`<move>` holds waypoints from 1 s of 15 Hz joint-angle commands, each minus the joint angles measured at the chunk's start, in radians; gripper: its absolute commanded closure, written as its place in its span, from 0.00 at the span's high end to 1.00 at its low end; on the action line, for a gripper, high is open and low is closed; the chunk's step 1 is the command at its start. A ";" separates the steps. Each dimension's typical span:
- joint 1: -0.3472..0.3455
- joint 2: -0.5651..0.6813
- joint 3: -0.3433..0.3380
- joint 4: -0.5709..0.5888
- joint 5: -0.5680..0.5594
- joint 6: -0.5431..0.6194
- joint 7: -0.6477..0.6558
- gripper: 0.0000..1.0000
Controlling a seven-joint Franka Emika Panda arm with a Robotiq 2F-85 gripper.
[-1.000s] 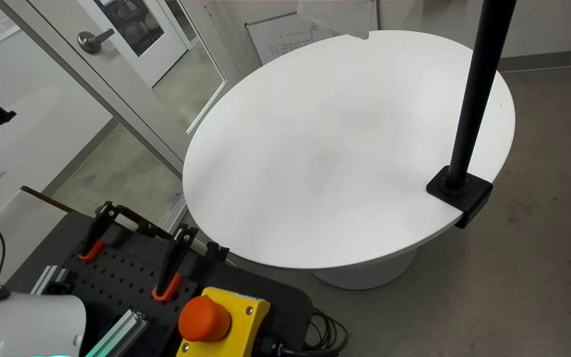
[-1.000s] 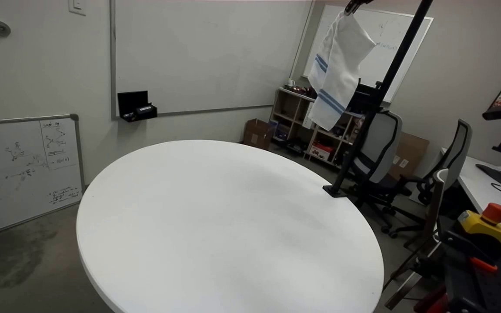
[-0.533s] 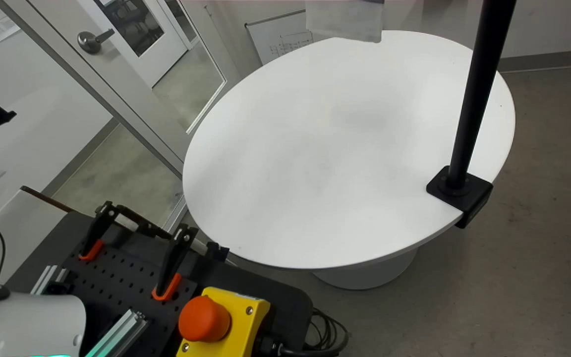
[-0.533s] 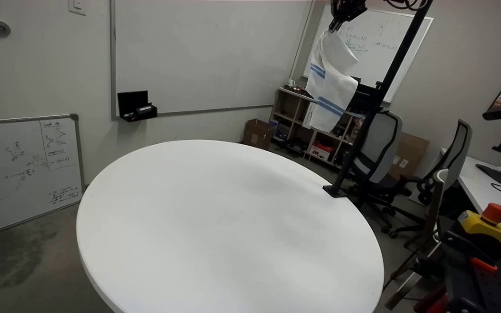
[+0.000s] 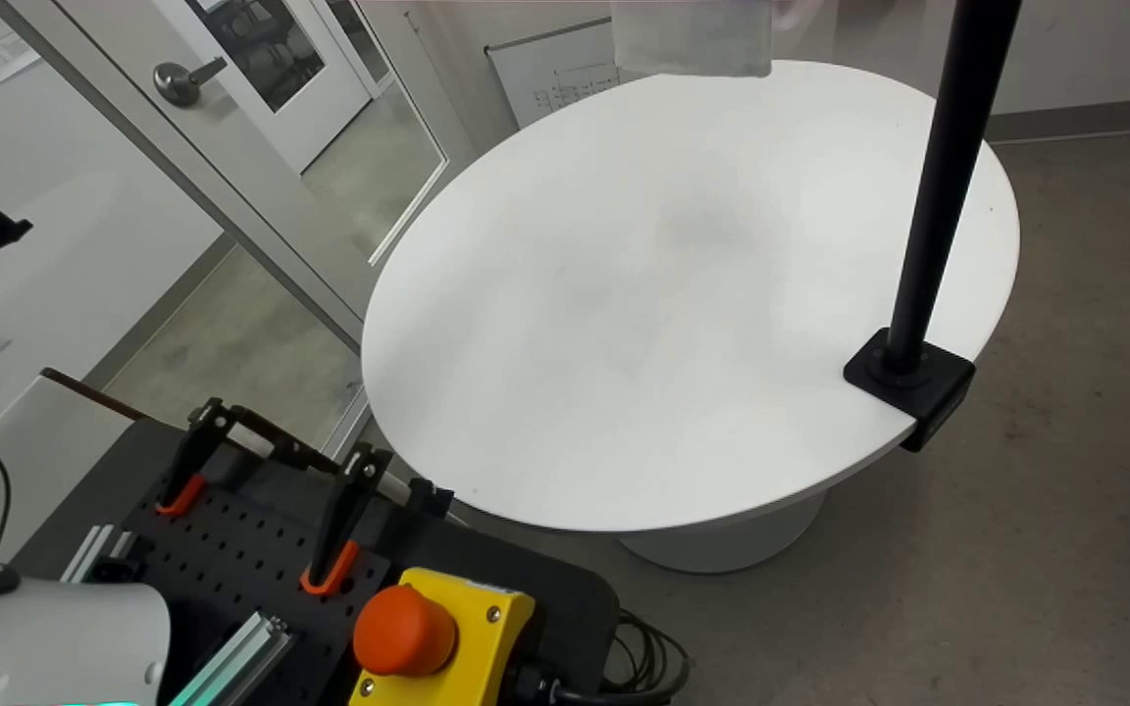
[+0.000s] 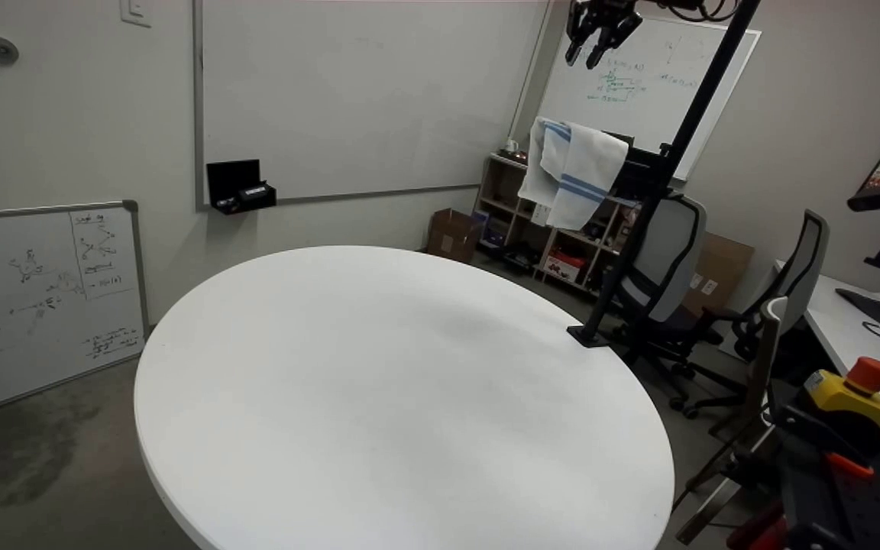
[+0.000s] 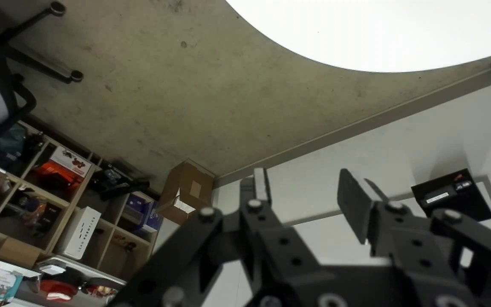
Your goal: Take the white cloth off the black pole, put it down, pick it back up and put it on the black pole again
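The white cloth (image 6: 585, 164) with blue stripes hangs folded over in the air beside the black pole (image 6: 693, 114), above the far table side. What bears its top fold is hidden; I cannot tell what it rests on. In an exterior view only the lower part of the cloth (image 5: 693, 39) shows at the top edge. The pole (image 5: 948, 176) stands on a square black base at the table's rim. My gripper (image 6: 580, 63) is open above the cloth, apart from it. In the wrist view the gripper (image 7: 303, 179) is open with nothing between its pads; cloth and pole are out of view.
The round white table (image 5: 624, 343) shows in both exterior views. A dark cart with clamps and a yellow emergency-stop box (image 5: 467, 647) stands beside it. Office chairs (image 6: 661, 260) and a shelf (image 6: 516, 191) stand behind the pole. Cables (image 6: 703, 11) hang near the arm.
My gripper came down and to the left with the cloth's upper corner, then opened. The corner has dropped and folded over, while the cloth's lower edge stays at nearly the same height.
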 commanded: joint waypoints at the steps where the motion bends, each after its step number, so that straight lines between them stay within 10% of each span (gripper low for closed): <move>1: 0.022 0.029 -0.019 0.061 -0.021 -0.047 0.035 0.78; 4: 0.018 -0.018 0.019 0.003 0.017 -0.019 -0.042 0.99; 15: 0.102 -0.299 0.190 -0.438 0.045 0.282 -0.283 1.00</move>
